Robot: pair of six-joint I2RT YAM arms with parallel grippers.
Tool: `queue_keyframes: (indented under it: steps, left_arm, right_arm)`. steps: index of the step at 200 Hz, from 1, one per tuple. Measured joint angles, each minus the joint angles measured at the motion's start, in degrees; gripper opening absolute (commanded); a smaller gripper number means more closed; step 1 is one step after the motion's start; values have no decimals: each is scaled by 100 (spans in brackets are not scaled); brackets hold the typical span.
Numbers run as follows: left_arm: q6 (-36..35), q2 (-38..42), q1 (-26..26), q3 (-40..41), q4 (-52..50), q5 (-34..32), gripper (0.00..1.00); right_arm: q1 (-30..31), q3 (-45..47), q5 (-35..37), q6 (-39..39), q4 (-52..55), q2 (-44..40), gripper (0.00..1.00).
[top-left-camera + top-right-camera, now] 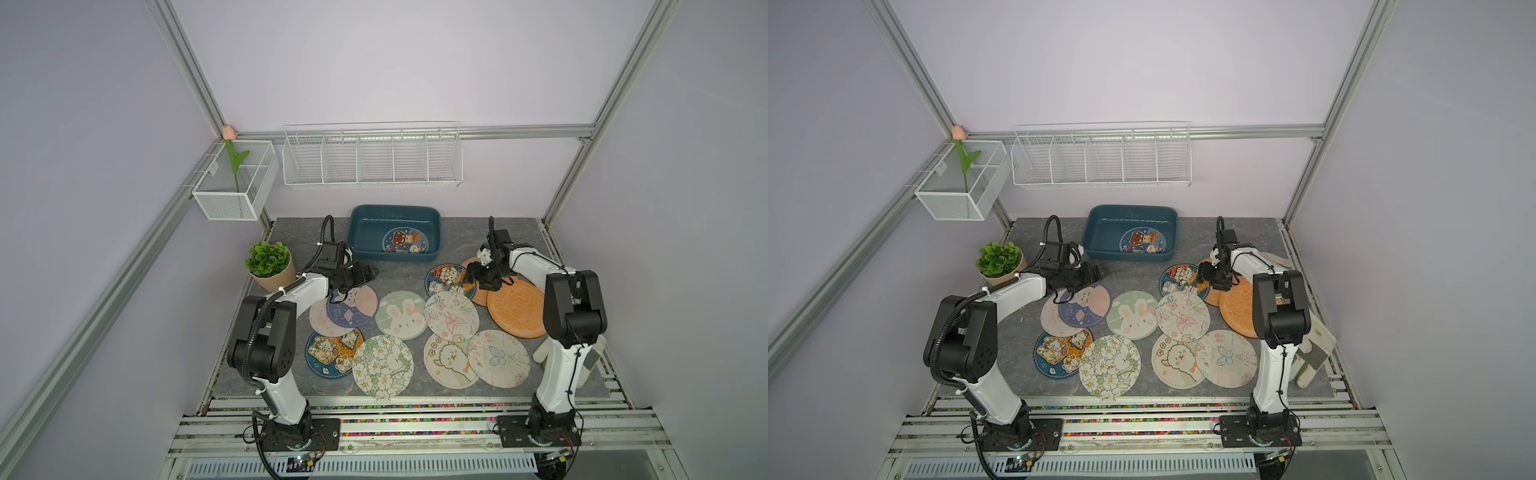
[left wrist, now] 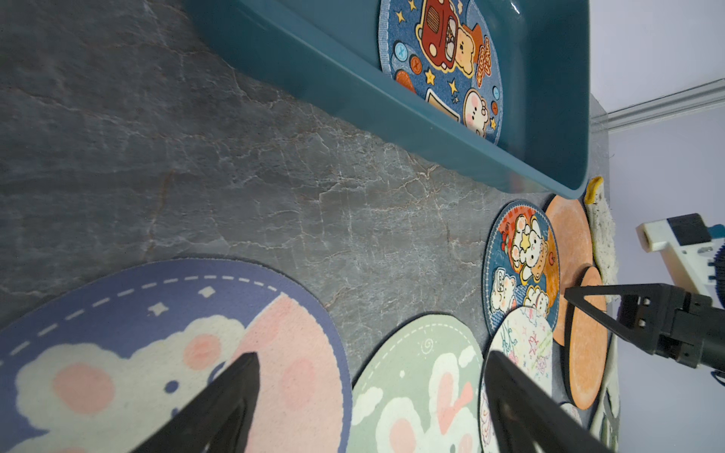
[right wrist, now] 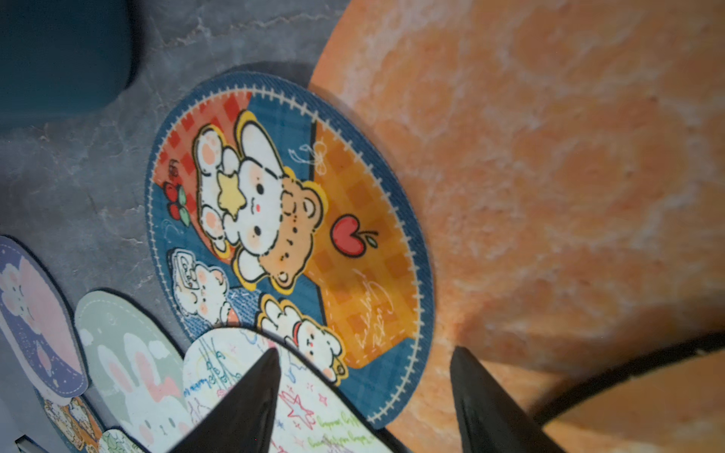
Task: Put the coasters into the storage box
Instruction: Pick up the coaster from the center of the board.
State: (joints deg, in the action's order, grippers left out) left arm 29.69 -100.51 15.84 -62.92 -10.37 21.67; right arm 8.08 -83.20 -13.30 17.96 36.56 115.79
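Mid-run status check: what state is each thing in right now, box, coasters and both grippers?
storage box: upright, holds one bear-and-car coaster lying flat.
loose coasters: eleven flat on the table, several overlapping.
left gripper: open, empty, above the purple coaster.
right gripper: open, empty, over the blue bear coaster edge and an orange coaster.

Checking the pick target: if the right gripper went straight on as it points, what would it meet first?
Probably the blue bear-and-rabbit coaster, near its rim beside the orange coaster: the right gripper frames that spot in its wrist view. Depth is unclear.
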Motion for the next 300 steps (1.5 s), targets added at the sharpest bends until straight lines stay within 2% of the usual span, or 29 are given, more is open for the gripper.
queue_keyframes:
  steps: [50,92,122,155,177,245,300]
  left_arm:
    - [0,0,0,0,-4,-4,90]
    - [-2,0,0,0,-7,-22,90]
    - [-2,0,0,0,-7,-24,90]
    - [-2,0,0,2,-7,-26,91]
    - [-2,0,0,4,-7,-42,91]
    - [-2,2,0,24,-2,-68,91]
    - [0,2,0,111,22,-70,92]
  right_arm:
    - [2,35,-13,4,-81,44,65]
    - [79,39,-61,52,-164,61,57]
    - [142,39,-98,83,-179,105,43]
    - [157,39,-109,98,-199,151,16]
    - [173,39,-114,120,-210,155,7]
    - [223,42,52,129,-278,31,7]
    - [258,-13,369,129,-339,-660,7]
